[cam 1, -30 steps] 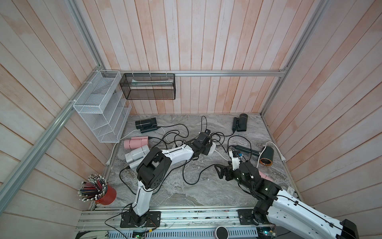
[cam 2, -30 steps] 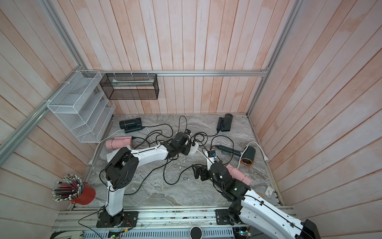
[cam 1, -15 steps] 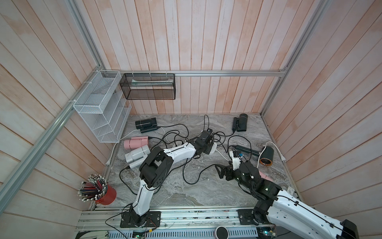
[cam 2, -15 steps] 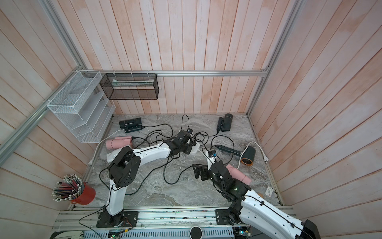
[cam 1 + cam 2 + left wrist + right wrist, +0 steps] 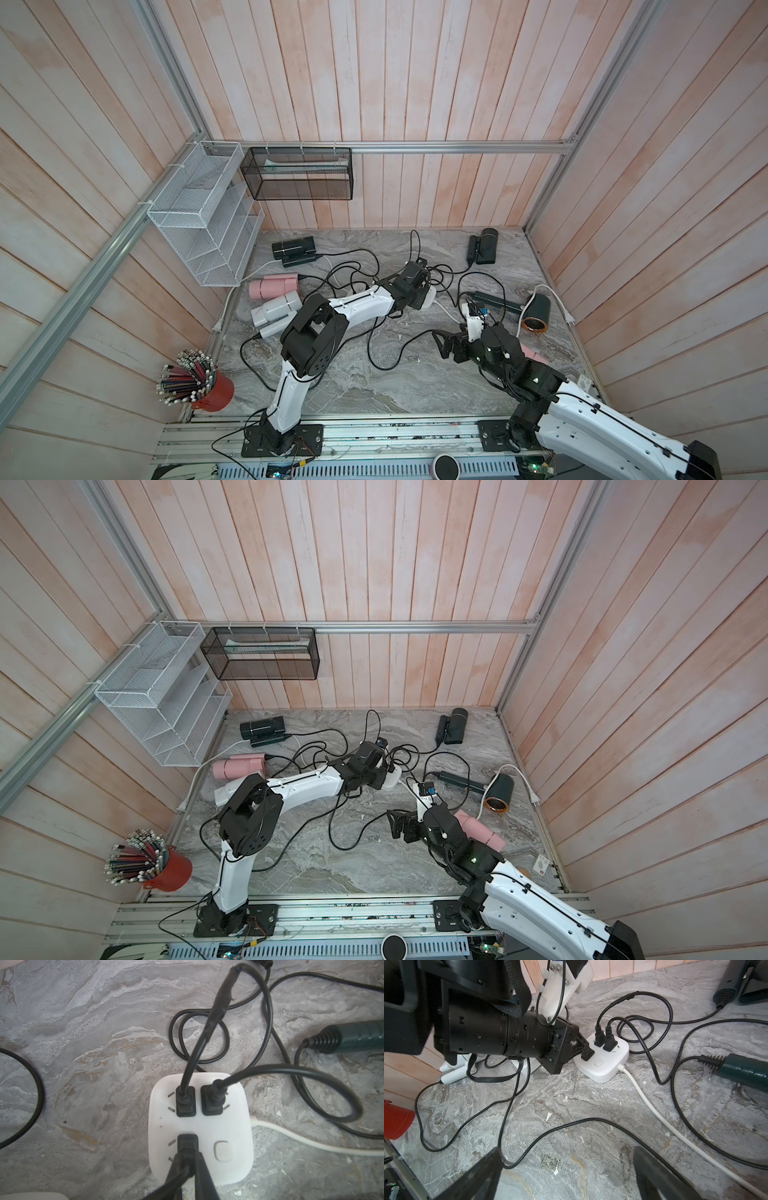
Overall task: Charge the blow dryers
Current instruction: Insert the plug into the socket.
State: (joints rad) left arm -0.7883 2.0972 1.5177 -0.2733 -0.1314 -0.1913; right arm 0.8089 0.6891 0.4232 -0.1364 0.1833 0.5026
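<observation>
Grey marble bench (image 5: pixel 374 386) is carrying a power strip (image 5: pixel 228 1126) with two plugs (image 5: pixel 186 1103) seated; the left hand (image 5: pixel 188 1159) is pinching a third plug (image 5: pixel 187 1142) at its socket. The right hand (image 5: pixel 566 1150) is hanging spread and empty, and further blow dryers (image 5: pixel 272 286) are probably waiting.

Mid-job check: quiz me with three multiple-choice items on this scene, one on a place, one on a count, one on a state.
1. Where does the red pencil cup stand?
A. at the back wall
B. at the table's front corner on the robot's left
C. beside the right arm's base

2. How many black plugs are at the white power strip's sockets?
A. one
B. three
C. five

3. How is the right claw?
A. open and empty
B. shut on a cord
C. shut on a dryer

Answers:
1. B, both top views show the cup in that corner.
2. B, two plugs are seated and the left claw grips the third.
3. A, its fingers stand wide apart above the table, gripping nothing.
</observation>
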